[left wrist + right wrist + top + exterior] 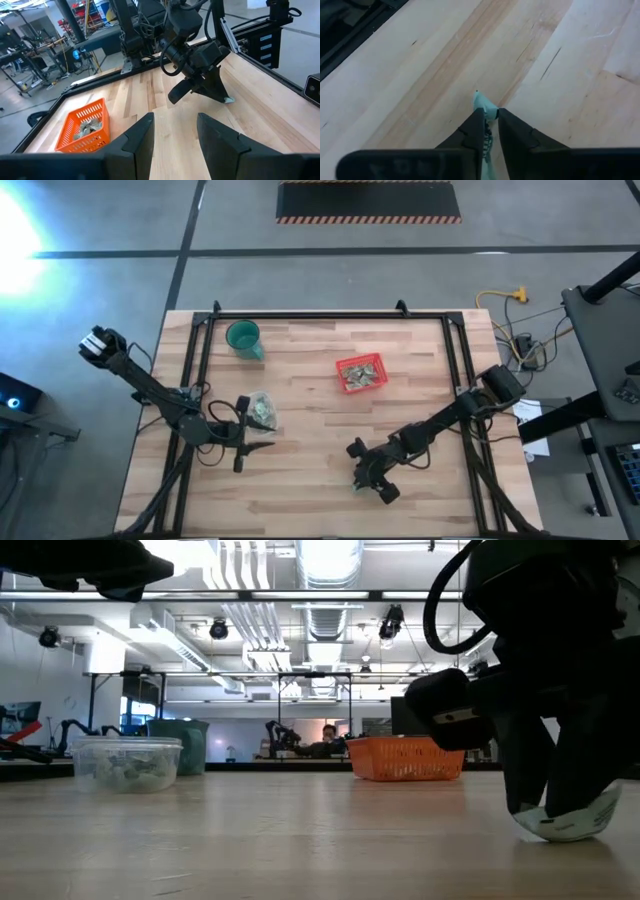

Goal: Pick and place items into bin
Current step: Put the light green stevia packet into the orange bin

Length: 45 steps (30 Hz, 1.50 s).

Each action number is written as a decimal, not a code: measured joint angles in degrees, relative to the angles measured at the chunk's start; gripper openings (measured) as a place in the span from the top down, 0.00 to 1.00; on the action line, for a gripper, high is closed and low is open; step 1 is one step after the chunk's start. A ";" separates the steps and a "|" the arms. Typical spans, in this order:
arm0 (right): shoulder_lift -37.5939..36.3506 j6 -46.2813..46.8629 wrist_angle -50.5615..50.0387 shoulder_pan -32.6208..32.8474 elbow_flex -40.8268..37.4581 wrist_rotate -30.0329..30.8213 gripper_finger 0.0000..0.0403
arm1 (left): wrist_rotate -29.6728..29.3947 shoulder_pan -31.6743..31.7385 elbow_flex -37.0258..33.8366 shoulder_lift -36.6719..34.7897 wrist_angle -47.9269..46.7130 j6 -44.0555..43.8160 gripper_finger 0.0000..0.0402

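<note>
— Where is the piece being handled?

— A pale green and white item [484, 107] is pinched between the fingers of the right gripper [487, 117], whose jaws are closed narrowly on it; its lower edge is seen touching the wooden table [300, 480] (the low view shows this best, at [568, 822]).

— And the bin?

— The red basket [361, 373] is found well beyond that gripper, toward the table's far edge, with several pieces already lying in it.

— What is seen on the other side?

— The left gripper [256, 446] is held above the table with its fingers [140, 137] partly open and nothing between them. Just beside it a clear tub [262, 411] of further pieces is set, and farther off a teal cup [244, 338] stands near the far edge.
</note>
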 joint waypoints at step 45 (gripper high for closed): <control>-25.05 -22.93 -16.86 -11.45 -0.58 39.27 0.98 | -0.16 0.02 0.00 -0.28 0.08 1.09 0.67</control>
